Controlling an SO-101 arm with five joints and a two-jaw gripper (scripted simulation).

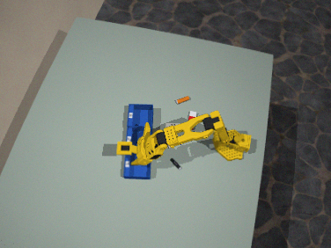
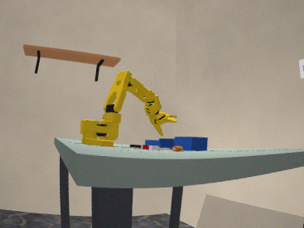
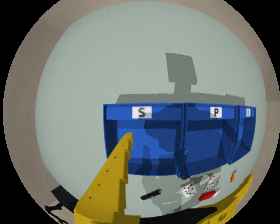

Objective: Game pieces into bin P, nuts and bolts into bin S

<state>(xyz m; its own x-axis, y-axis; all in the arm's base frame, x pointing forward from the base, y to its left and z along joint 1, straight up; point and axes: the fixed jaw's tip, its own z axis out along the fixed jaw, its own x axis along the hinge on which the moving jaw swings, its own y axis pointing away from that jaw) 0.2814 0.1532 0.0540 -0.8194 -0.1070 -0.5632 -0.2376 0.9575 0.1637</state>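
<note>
My gripper (image 1: pixel 140 143) (image 2: pixel 169 126) (image 3: pixel 190 154) is wide open and empty, held above the row of blue bins. Bin S (image 1: pixel 137 172) (image 3: pixel 111 145) is at the left in the wrist view, under one jaw; bin P (image 3: pixel 205 156) is beside it. No thing is clearly visible inside them; shadow covers part of their floors. Two white tiles with dark dots, one tile (image 3: pixel 188 190) and another tile (image 3: pixel 213 179), lie on the table before the bins. A small dark thing (image 3: pixel 185 178) lies by the bins' near edge, partly hidden.
A third bin (image 1: pixel 142 113) (image 3: pixel 243 140) adjoins bin P; its label is unclear. A dark elongated thing (image 1: pixel 175 163) (image 2: pixel 135 146) (image 3: pixel 151 194), a red and white block (image 1: pixel 192 114) (image 2: pixel 145 147) (image 3: pixel 207 195) and an orange cylinder (image 1: pixel 183 99) (image 2: pixel 177 148) (image 3: pixel 233 176) lie on the table.
</note>
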